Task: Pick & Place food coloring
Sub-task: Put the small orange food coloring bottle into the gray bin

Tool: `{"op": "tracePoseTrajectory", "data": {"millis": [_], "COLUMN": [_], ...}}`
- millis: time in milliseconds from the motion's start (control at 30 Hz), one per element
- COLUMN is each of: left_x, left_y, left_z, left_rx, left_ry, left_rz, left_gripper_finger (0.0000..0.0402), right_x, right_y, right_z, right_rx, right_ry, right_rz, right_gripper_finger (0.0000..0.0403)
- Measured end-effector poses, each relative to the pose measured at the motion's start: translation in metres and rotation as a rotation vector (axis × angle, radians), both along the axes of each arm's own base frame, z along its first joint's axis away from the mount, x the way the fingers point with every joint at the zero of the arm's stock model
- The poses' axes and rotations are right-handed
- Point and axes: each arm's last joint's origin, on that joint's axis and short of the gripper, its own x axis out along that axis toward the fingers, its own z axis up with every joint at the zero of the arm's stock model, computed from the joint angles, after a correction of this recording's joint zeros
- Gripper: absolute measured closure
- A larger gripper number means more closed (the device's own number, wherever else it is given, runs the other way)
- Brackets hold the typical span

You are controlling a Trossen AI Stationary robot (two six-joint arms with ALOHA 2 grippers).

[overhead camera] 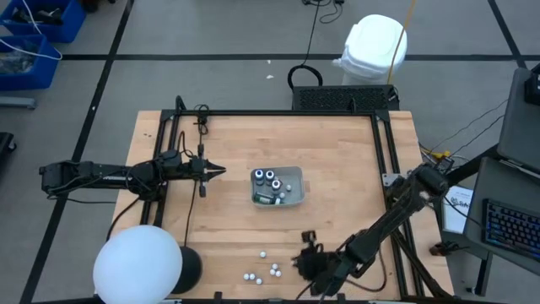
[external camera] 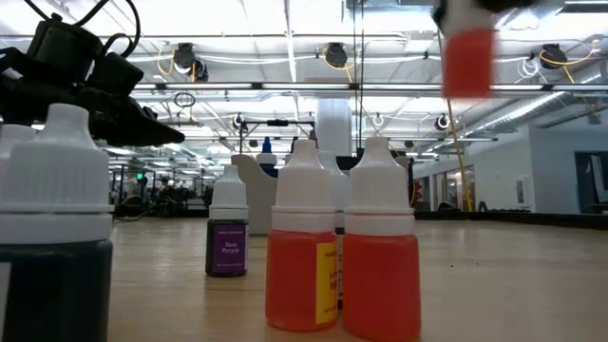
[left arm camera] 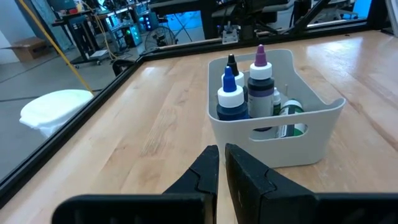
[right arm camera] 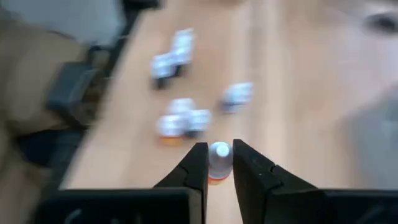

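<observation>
Right jaws pinching one orange bottle; left jaws pressed together, holding nothing.

The right gripper (right arm camera: 217,163) grips an orange food coloring bottle (right arm camera: 219,163) by its white cap, held clear above the surface (overhead camera: 337,169); the low view shows that bottle (external camera: 468,59) hanging high over the rest. It hangs near the front edge, right of centre, just beside a loose cluster of white-capped bottles (overhead camera: 264,268) standing by that edge. In the low view two orange bottles (external camera: 344,252) stand touching, a purple one (external camera: 228,233) farther back. The left gripper (left arm camera: 221,165) is held well above the surface's left part, aimed at the grey tray (overhead camera: 277,187) near the centre, which holds several dark bottles (left arm camera: 245,93), some upright and one with a green label lying down.
</observation>
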Motion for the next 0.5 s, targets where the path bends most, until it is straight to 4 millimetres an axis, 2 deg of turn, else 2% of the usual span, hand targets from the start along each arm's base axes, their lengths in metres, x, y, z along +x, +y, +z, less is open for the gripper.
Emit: {"op": "tracePoseTrajectory", "data": {"millis": [267,367,500], "left_x": [0.000,0.000,0.000], "left_y": [0.000,0.000,0.000], "left_z": [0.000,0.000,0.000], "left_rx": [0.000,0.000,0.000], "left_ry": [0.000,0.000,0.000], "left_rz": [0.001,0.000,0.000], "left_gripper_finger": [0.0366,0.0366,0.0366], "right_x": [-0.013,-0.005,0.012], "right_y": [-0.071,-0.099,-0.136], "right_z": [0.064,0.075,0.073], "right_rx": [-0.253,-0.296,-0.346], "right_ry": [-0.100,-0.094,-0.054], "right_rz": [-0.293,-0.345,-0.429], "right_gripper_finger": [0.0363,0.0362,0.0361]}}
